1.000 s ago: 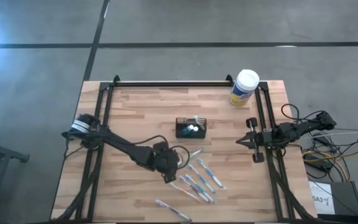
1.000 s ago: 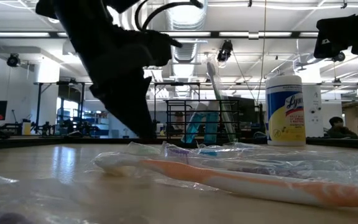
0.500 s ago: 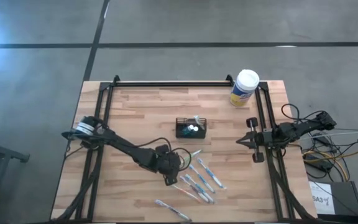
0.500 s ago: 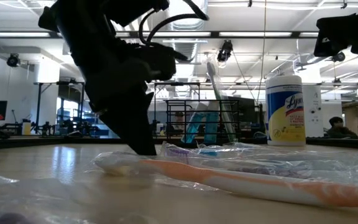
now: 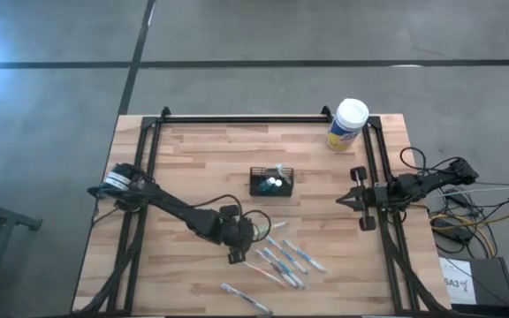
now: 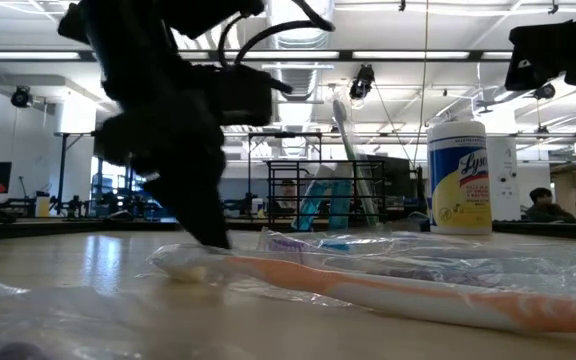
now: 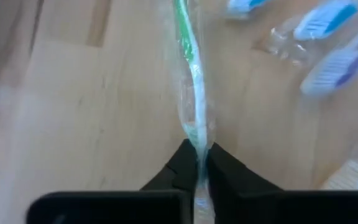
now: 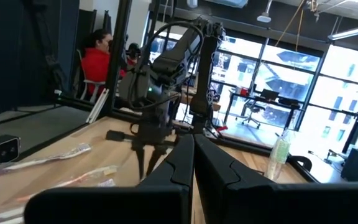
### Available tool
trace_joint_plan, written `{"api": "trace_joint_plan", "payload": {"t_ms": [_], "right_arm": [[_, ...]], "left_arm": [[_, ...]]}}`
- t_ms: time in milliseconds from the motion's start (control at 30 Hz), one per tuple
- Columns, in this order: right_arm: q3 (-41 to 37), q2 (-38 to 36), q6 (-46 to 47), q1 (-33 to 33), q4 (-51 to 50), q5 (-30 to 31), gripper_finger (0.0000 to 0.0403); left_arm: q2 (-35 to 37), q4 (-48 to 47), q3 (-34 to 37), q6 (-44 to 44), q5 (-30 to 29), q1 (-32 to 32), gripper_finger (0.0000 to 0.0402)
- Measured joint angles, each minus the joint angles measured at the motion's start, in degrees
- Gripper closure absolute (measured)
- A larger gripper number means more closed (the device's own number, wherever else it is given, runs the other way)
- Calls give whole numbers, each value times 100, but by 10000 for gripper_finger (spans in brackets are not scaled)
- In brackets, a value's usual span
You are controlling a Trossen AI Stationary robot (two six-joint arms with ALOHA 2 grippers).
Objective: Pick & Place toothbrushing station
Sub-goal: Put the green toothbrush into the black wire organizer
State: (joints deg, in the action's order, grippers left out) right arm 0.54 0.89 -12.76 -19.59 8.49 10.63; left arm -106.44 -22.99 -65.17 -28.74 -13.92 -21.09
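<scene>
Toothbrushing station (image 5: pixel 271 182) sits mid-counter, just beyond the left fingers (image 7: pixel 197 167), which are clamped on a wrapped green toothbrush (image 7: pixel 190 74) pointing roughly its way; right fingers (image 8: pixel 190 155) pressed together, parked far off.

Left wrist view: wrapped green toothbrush (image 7: pixel 190 81) runs off the picture's edge, lower end hidden between the fingers. Low view: we cannot make out the caddy (image 6: pixel 323 195) contents behind blurred wrappers.
</scene>
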Motion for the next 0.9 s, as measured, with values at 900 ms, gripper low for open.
{"api": "trace_joint_plan", "payload": {"t_ms": [900], "right_arm": [[460,413,344,0,-231,2103,394]], "left_arm": [[2098,-3692,-1135,-72,-1469,-629,387]]}}
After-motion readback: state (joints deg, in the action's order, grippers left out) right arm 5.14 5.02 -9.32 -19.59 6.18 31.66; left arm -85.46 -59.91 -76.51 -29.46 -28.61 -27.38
